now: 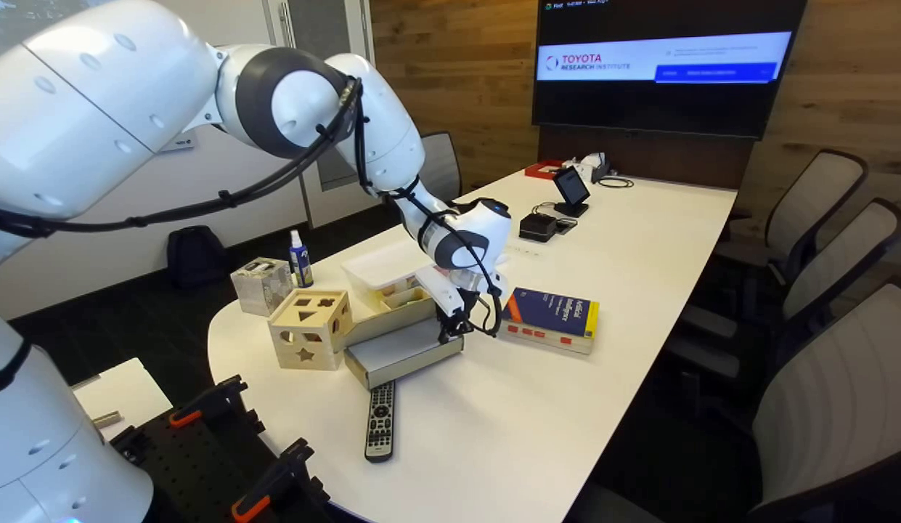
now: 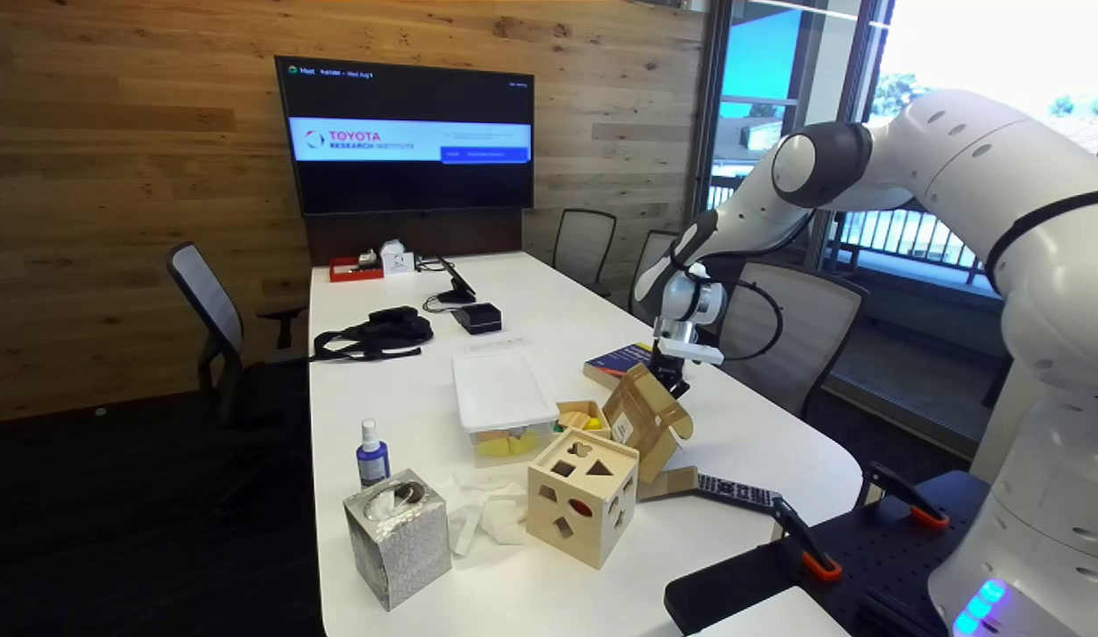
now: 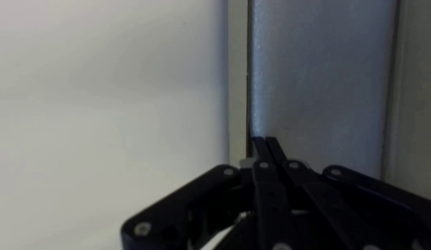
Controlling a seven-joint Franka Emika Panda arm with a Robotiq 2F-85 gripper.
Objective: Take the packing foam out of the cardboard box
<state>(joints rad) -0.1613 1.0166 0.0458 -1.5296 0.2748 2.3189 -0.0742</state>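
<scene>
While the white jointed arm [image 1: 385, 123] arches over the long white table [image 1: 494, 421], the black two-fingered gripper [image 3: 264, 139] is at one end of the small, shallow tan cardboard box [image 1: 417, 365]. Jaws narrow here — all but together — with the tips at the edge of the pale white-grey, flat rectangular packing foam [image 3: 323, 86], just beside the box wall; whether they pinch any of it, I cannot tell. And the foam lies lengthwise inside the box, the wide tan lid flap [image 1: 390, 322] standing open! Near the box: a pale wooden cube with cut-out shapes [image 1: 299, 338], a slim black-and-silver remote control [image 1: 380, 428], a thick dark-blue book [image 1: 537, 311].
</scene>
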